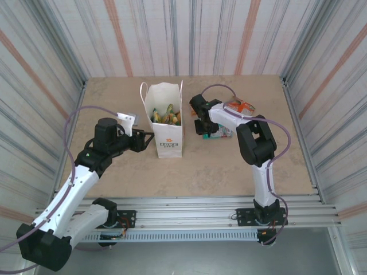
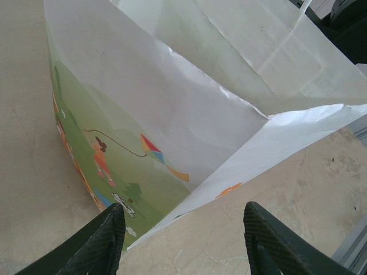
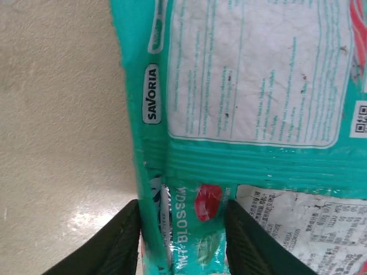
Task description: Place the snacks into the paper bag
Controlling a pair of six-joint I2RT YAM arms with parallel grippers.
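left gripper [image 1: 148,137] [image 2: 183,226]: fingers spread, high beside the left wall of the white upright paper carrier bag [image 1: 170,136] [image 2: 172,114], the bag's near corner between them, untouched.
bag, mid-table: green and yellow foil packets [image 1: 166,117] inside.
right gripper [image 1: 202,129] [image 3: 182,240]: just right of the bag, closing on one end of a teal foil packet [image 1: 221,133] [image 3: 229,86] lying on the beige table [image 1: 229,166].
orange foil packet [image 1: 241,106]: just behind it.
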